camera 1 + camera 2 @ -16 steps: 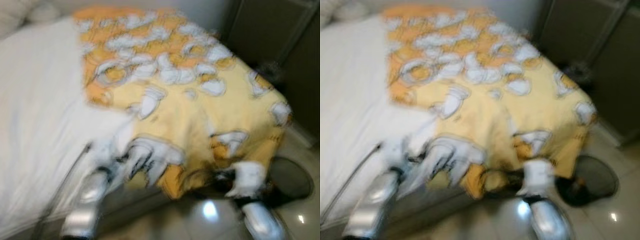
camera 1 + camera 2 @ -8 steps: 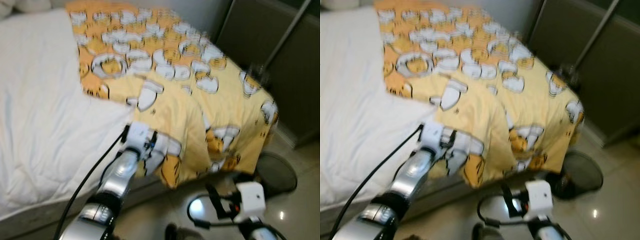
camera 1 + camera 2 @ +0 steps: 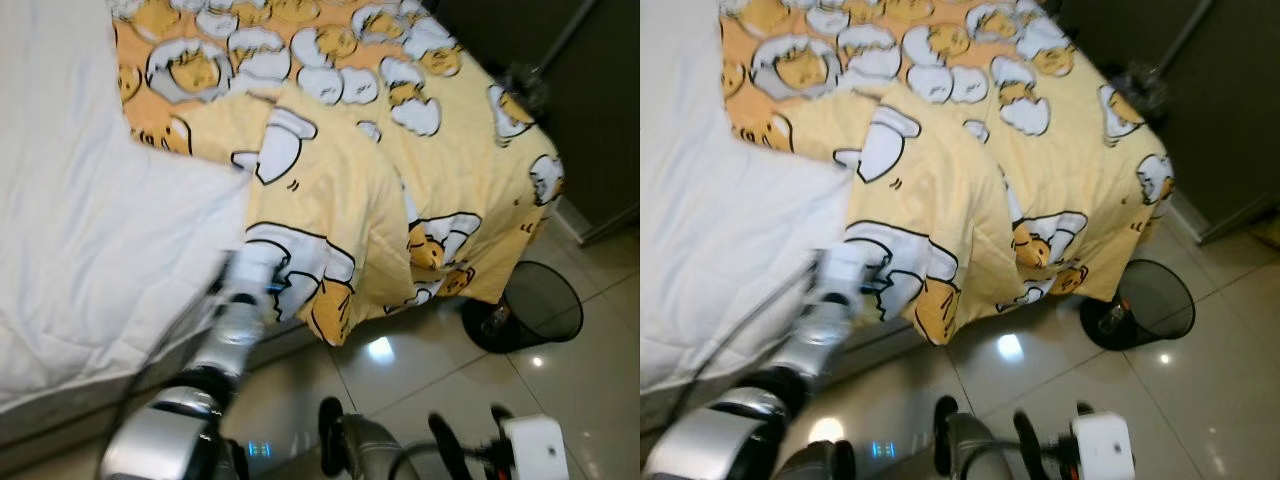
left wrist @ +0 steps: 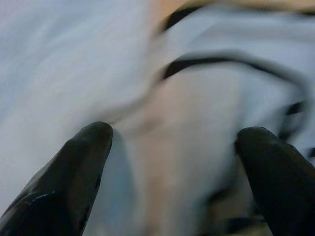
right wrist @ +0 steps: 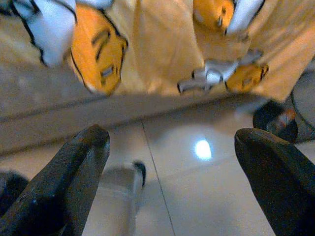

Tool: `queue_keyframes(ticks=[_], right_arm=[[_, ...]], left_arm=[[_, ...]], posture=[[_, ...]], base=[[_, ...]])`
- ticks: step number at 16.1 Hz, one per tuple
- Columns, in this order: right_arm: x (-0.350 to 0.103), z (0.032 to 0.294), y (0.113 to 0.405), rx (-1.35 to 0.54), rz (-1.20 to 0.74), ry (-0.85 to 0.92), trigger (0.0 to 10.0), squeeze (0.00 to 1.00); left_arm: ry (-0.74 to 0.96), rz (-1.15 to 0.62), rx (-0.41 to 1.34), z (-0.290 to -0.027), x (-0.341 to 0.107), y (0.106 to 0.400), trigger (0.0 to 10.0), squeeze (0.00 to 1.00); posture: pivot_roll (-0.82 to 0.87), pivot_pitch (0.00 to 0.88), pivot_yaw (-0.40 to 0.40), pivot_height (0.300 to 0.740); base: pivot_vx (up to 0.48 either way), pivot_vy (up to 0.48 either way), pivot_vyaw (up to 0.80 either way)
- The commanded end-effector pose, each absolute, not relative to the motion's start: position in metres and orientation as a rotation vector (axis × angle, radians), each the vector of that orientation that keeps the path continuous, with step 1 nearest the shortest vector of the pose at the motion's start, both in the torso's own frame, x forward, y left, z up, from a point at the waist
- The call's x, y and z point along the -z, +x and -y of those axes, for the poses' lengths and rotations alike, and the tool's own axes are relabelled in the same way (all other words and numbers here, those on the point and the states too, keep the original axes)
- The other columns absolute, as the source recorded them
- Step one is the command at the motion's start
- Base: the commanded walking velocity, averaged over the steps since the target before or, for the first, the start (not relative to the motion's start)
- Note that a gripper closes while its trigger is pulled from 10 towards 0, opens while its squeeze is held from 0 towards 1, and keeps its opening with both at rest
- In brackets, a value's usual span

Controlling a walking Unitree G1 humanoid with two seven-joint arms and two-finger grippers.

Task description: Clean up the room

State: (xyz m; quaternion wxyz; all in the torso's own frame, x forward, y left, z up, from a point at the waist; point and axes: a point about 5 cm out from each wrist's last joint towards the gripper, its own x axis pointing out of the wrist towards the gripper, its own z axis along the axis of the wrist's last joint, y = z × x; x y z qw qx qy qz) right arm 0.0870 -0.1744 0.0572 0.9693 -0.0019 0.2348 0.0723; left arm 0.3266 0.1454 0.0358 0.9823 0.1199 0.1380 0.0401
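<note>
A yellow blanket (image 3: 340, 190) printed with white and orange egg figures covers the right part of the bed and hangs over its foot end. My left arm (image 3: 235, 335) reaches up to the blanket's hanging edge beside the white duvet (image 3: 90, 250). The left gripper (image 4: 172, 137) is open, with blurred blanket cloth close before its fingers (image 4: 88, 147). My right arm (image 3: 530, 450) is low over the tiled floor. The right gripper (image 5: 172, 140) is open and faces the floor tiles and the blanket's hanging corner (image 5: 98, 54), apart from the cloth.
A black mesh wastebasket (image 3: 530, 300) with some rubbish in it stands on the glossy tile floor (image 3: 420, 370) by the bed's right corner. Dark wardrobe doors (image 3: 580, 90) rise behind it. The bed base (image 5: 74, 118) runs along the floor under the blanket.
The camera has tilted down towards the floor. My right gripper has come off the blanket's edge and dropped low over the tiles. The left arm stays at the blanket's hanging edge.
</note>
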Motion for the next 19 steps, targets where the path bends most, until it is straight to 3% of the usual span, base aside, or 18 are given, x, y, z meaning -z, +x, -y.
queue_keyframes(ticks=[1, 4, 5, 7, 8, 14, 19], right_arm=[[-0.062, 0.177, 0.086, -0.149, -0.477, -0.007, 10.0, 0.0], [-0.063, 0.178, 0.083, -0.152, -0.494, -0.008, 10.0, 0.0], [-0.061, 0.178, 0.081, -0.157, -0.509, -0.01, 10.0, 0.0], [-0.061, 0.178, 0.081, -0.154, -0.519, -0.01, 10.0, 0.0], [-0.06, 0.178, 0.08, -0.151, -0.526, -0.011, 10.0, 0.0], [-0.055, 0.176, 0.081, -0.151, -0.544, -0.014, 10.0, 0.0], [-0.047, 0.176, 0.082, -0.154, -0.558, -0.021, 10.0, 0.0]], left_arm=[[0.208, -0.303, -0.093, -0.139, -0.03, 0.323, 10.0, 0.0], [0.194, -0.317, -0.092, -0.138, -0.026, 0.319, 10.0, 0.0], [0.142, -0.357, 0.009, -0.123, -0.02, 0.315, 10.0, 0.0], [0.117, -0.38, 0.048, -0.118, -0.017, 0.314, 10.0, 0.0], [0.15, -0.388, 0.046, -0.119, -0.015, 0.312, 0.0, 0.0], [0.556, -0.414, -0.074, -0.154, -0.002, 0.299, 0.0, 0.0], [0.64, -0.358, -0.154, -0.166, 0.003, 0.286, 0.0, 0.0]], posture=[[-0.24, 0.327, -0.148, 0.74], [-0.24, 0.329, -0.156, 0.74], [-0.24, 0.332, -0.158, 0.74], [-0.24, 0.333, -0.158, 0.74], [-0.24, 0.333, -0.156, 0.74], [-0.23, 0.326, -0.145, 0.74], [-0.2, 0.308, -0.132, 0.74]], base=[[0.0, 0.0, 0.0], [0.0, 0.0, 0.0], [0.0, 0.0, 0.0], [0.0, 0.0, 0.0], [0.0, 0.0, 0.0], [0.0, 0.0, 0.0], [0.0, 0.0, 0.0]])
